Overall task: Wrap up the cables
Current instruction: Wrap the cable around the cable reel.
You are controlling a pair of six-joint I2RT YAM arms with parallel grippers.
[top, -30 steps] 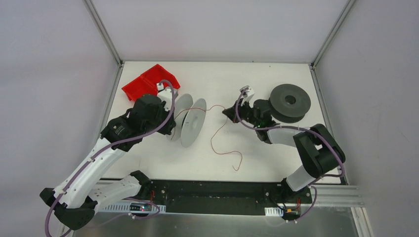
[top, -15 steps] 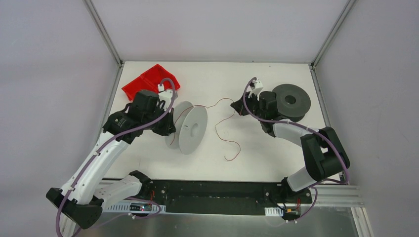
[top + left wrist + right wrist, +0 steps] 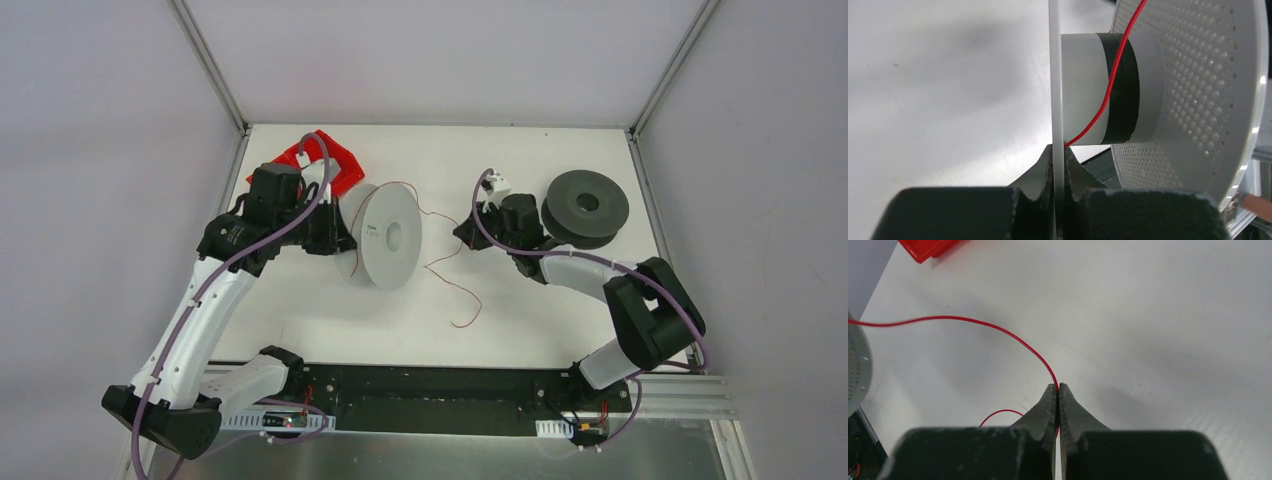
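The cable (image 3: 447, 280) is a very thin red wire. It runs from the pale grey spool (image 3: 390, 237) to my right gripper (image 3: 462, 238), then trails in loose curls on the table. My left gripper (image 3: 335, 240) is shut on the rim of one spool flange (image 3: 1056, 75), seen edge-on in the left wrist view. There the cable (image 3: 1108, 95) crosses the spool's hub (image 3: 1088, 90). My right gripper (image 3: 1058, 386) is shut on the cable (image 3: 948, 317) just above the table.
A dark grey spool (image 3: 587, 205) lies flat at the back right, just behind the right gripper. A red bin (image 3: 335, 160) sits at the back left behind the left arm; its corner also shows in the right wrist view (image 3: 928, 247).
My left gripper has swung the pale spool round and farther back. My right gripper went back, then returned left with the cable. The loose tail has drawn in toward the spool.
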